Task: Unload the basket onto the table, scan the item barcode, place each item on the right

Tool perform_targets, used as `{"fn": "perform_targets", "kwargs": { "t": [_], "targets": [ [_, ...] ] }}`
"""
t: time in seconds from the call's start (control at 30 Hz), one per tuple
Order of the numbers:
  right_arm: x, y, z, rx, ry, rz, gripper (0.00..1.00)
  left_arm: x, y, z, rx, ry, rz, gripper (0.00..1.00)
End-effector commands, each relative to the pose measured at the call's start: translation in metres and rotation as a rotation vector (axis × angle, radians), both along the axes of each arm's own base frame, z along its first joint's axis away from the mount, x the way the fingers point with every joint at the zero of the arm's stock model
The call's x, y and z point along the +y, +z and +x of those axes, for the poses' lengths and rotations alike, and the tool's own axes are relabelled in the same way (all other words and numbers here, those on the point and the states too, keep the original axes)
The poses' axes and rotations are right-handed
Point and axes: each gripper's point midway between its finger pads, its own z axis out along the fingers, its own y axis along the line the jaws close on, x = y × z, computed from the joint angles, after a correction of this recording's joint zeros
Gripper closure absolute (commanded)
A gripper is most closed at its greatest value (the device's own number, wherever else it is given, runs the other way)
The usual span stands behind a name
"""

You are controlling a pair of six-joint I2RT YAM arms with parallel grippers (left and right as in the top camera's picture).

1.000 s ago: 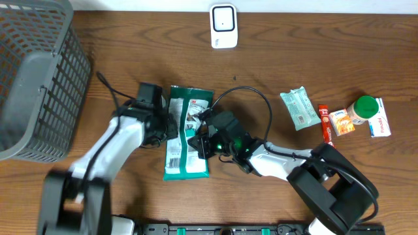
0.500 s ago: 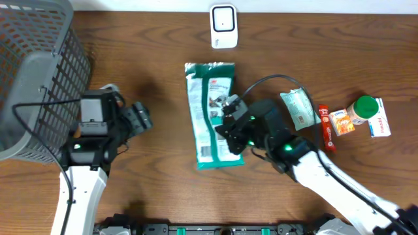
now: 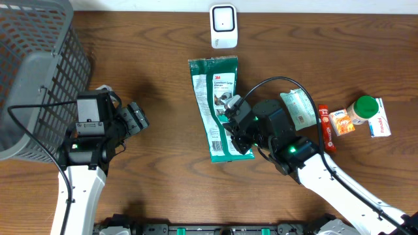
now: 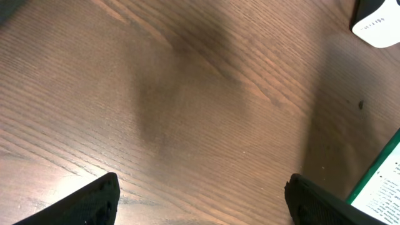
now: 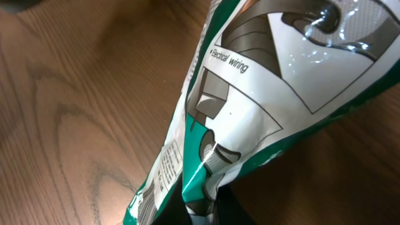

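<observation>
At the near edge of the wooden table (image 3: 163,189), both arms reach inward from their bases. The left gripper (image 3: 136,116) hangs over bare wood with its jaws spread wide and nothing between them; the left wrist view shows both fingertips (image 4: 100,197) far apart above the grain. It stands well apart from the item, which judging by position leaves handling to the other arm.

Nearer the centre, the right gripper (image 3: 235,125) is clamped on the green 3M packet (image 3: 219,104). The right wrist view shows the packet (image 5: 250,94) pinched at one edge, its film creased at the pinch. The packet lies lengthwise, its far end pointing toward the white scanner (image 3: 223,26) at the far edge. This placement probably serves to present the packet to the scanner window, though the two are not yet close.

To the right lie a small clear pouch (image 3: 299,108) and a green-capped bottle (image 3: 364,108), apart from the work. A wire basket (image 3: 32,78) occupies the far left corner, cut off by the frame.

Items not determinable:
- The right fingers, almost wholly out of frame in the wrist view.
</observation>
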Motion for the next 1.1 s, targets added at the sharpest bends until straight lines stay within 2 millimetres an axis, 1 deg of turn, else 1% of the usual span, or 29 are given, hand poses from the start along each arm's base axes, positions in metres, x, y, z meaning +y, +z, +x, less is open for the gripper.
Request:
{"fn": "perform_targets", "kwargs": {
  "t": [0.0,0.37,0.6,1.07],
  "targets": [
    [0.0004,0.0065,0.0053,-0.03,0.003,-0.005,0.98,0.0048,0.0002,0.0006,0.002,0.012,0.02,0.14],
    [-0.0022,0.0011,0.0015,-0.006,0.003,-0.021,0.96,0.0048,0.0002,0.0006,0.002,0.012,0.02,0.13],
    [-0.0018,0.0019,0.0021,-0.009,0.003,-0.019,0.99,0.0048,0.0002,0.0006,0.002,0.012,0.02,0.14],
    [-0.0014,0.0026,0.0026,-0.013,0.003,-0.017,0.99,0.0048,0.0001,0.0006,0.002,0.012,0.02,0.14]
  ]
}}
